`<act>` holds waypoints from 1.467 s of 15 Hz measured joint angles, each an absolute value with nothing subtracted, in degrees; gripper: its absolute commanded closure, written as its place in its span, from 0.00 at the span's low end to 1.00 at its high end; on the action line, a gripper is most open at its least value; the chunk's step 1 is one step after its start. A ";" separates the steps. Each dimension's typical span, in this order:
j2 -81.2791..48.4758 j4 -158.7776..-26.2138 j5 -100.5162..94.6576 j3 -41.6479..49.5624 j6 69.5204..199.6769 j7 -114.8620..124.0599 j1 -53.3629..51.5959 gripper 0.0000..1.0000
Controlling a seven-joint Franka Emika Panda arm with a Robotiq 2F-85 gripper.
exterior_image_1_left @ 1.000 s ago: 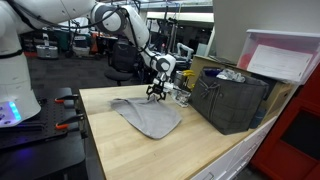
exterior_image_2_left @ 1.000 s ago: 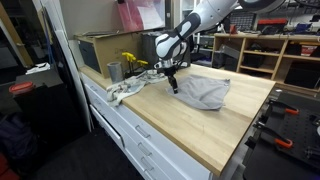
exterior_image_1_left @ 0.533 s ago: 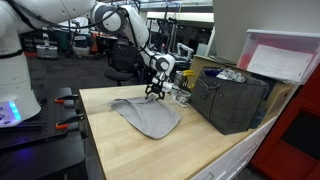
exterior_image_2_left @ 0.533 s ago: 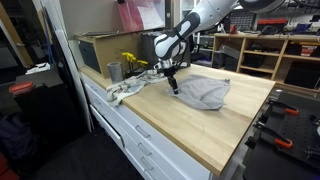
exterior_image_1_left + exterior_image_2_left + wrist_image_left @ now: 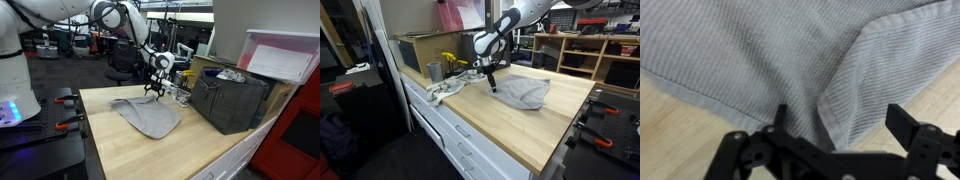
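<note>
Wooden desk (image 5: 115, 150) carries everything. Dark crate (image 5: 232, 105) at one end, pale crumpled stuff (image 5: 228, 75) showing at top. Pale bin (image 5: 285, 60) behind crate, contents unclear. Gray cloth (image 5: 150, 118) flat mid-desk, one corner folded over in wrist view. White rag (image 5: 448, 90) at desk edge. Metal can (image 5: 434, 71) near rag, inside hidden. Hand (image 5: 155, 92) just above cloth edge nearest crate, fingers wide apart, holding nothing.

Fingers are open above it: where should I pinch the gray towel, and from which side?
Probably the folded-over corner of the gray towel, inside the open gripper in the wrist view. Come straight down: it lies flat on the table, and that doubled flap gives thickness to catch.
</note>
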State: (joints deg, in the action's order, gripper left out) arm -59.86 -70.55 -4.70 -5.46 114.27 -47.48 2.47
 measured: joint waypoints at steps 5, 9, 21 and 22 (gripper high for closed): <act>-57.04 -76.18 -2.51 -7.36 114.35 -46.98 2.87 0.00; -55.51 -79.09 -2.39 -8.31 114.44 -46.91 2.71 0.00; -53.02 -80.66 -3.66 -7.86 105.56 -41.44 -0.19 0.00; -53.67 -80.42 -3.66 -8.20 105.21 -41.73 -0.56 0.00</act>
